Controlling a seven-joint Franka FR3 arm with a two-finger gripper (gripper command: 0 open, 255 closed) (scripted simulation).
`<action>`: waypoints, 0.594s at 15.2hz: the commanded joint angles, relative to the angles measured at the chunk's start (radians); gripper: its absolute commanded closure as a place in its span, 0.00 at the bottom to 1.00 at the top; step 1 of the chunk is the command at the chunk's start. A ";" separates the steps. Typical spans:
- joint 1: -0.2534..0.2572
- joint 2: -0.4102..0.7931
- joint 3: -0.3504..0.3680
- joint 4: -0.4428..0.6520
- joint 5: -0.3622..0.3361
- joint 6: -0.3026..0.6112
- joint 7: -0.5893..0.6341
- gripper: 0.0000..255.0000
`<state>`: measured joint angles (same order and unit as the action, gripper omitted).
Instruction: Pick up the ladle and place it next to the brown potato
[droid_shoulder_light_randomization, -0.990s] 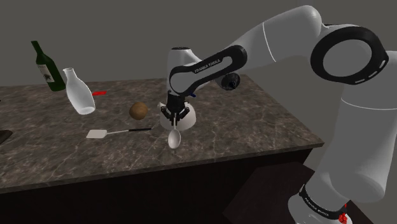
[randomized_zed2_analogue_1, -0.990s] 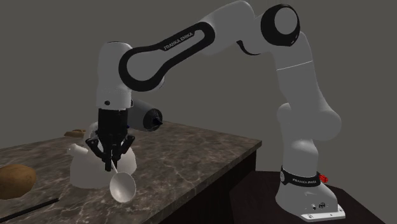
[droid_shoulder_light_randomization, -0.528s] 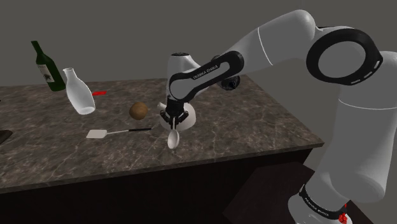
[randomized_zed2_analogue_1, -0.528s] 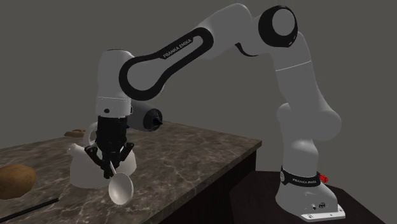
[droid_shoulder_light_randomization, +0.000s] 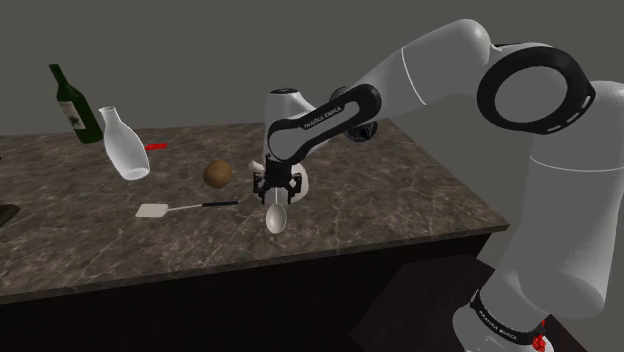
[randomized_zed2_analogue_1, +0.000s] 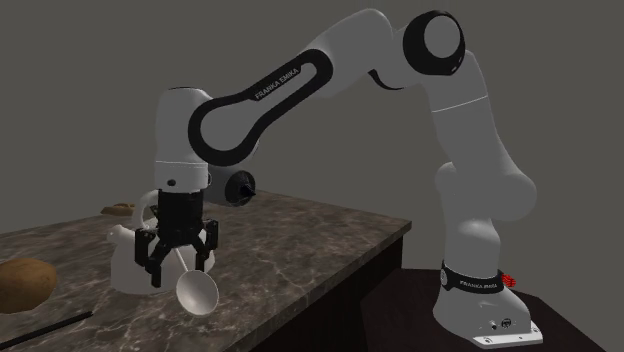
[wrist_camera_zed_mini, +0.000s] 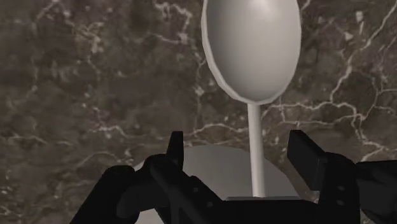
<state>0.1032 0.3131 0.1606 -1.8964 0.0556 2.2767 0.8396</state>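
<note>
**Ladle between open fingers, not gripped**

Ladle (wrist_camera_zed_mini: 251, 44): pale grey, bowl down at the dark marble counter (droid_shoulder_light_randomization: 400, 210), near its front edge. Can't tell if the bowl touches the counter. The handle rises steeply from the bowl into the gripper (randomized_zed2_analogue_1: 178, 262). Fingers are spread wide with the handle in the gap, nearer one finger and touching neither, so nothing is held. The long axis runs roughly along the gripper's approach. My read: a straight lift of the hand would clear it, while a sideways move would knock the handle.

Brown potato (droid_shoulder_light_randomization: 218, 174) is near the bowl but apart, toward the shoulder view's left and further back. The black handle of a white spatula (droid_shoulder_light_randomization: 152, 210) ends near the bowl. A white rounded vessel (randomized_zed2_analogue_1: 125, 265) sits just behind the gripper; the handle may lean on it, unclear.

- Wrist view: shows the finger-to-handle gap.
- Shoulder view: shows ladle-to-potato spacing.
- Second exterior view: shows handle tilt and bowl height.

Green bottle (droid_shoulder_light_randomization: 68, 98) and white bottle (droid_shoulder_light_randomization: 124, 145) are well apart from all this.
</note>
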 joint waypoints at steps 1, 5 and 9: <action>0.000 0.002 -0.001 0.000 -0.001 0.000 0.000 0.00; -0.005 -0.036 0.000 0.018 0.004 -0.057 -0.002 0.00; -0.009 -0.066 0.000 0.040 0.008 -0.108 -0.004 0.00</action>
<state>0.0937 0.2489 0.1602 -1.8634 0.0637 2.1777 0.8336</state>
